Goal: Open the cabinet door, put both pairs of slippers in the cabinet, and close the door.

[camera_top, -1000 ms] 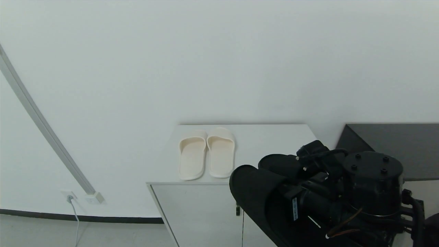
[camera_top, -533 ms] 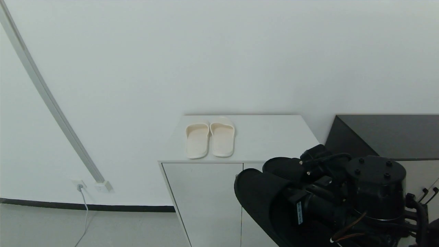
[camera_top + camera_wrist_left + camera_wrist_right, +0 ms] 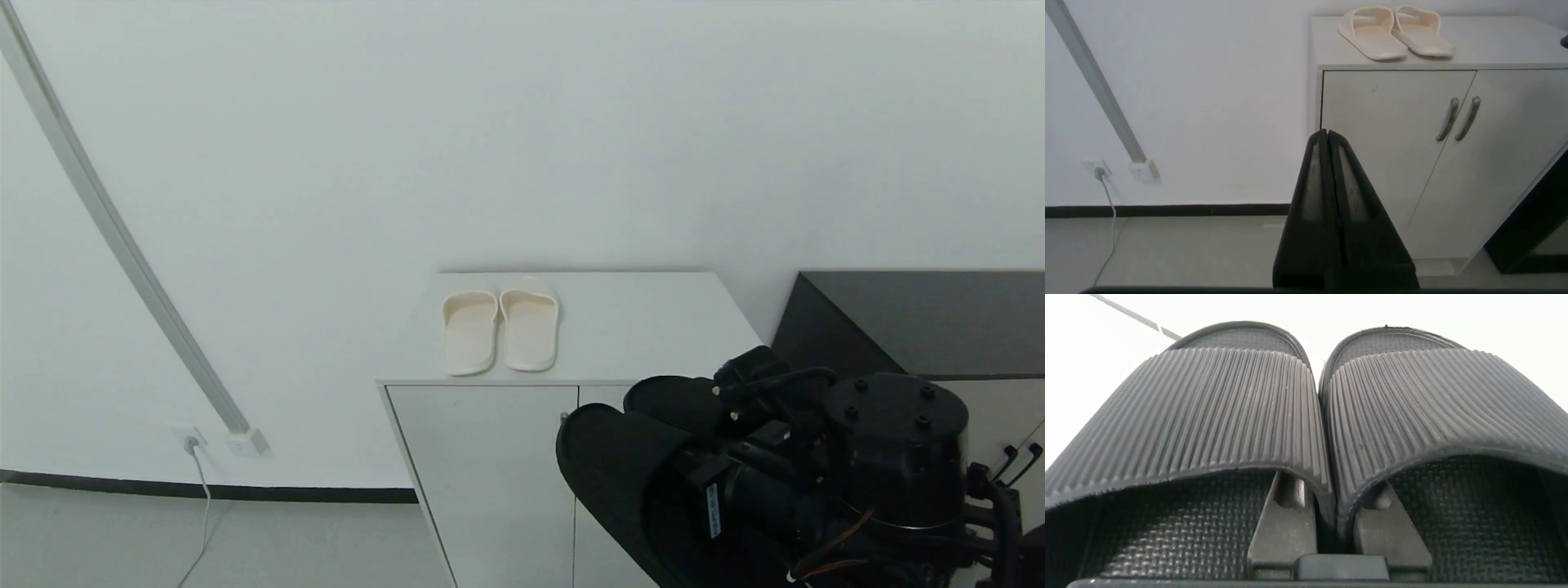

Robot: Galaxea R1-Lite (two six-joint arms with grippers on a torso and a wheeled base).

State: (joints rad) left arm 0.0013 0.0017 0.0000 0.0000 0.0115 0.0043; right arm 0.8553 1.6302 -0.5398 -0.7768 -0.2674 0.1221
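White wall backs one white cabinet [image 3: 490, 474], both its doors shut (two handles [image 3: 1446, 120] meet at the middle). Two cream slippers [image 3: 500, 331], one pair, lie side by side on top. The right gripper [image 3: 1331, 531] pinches two black slippers [image 3: 629, 457] together, in front of the cabinet. The left gripper [image 3: 1327, 140] is closed, empty.

The right arm [image 3: 784, 498] is matte black, with a round joint cap [image 3: 894, 404] bearing four screws [image 3: 859, 381] behind its tool [image 3: 1333, 494]. A white label [image 3: 712, 498] sits just behind the tool, a brown cable [image 3: 824, 551] farther back.
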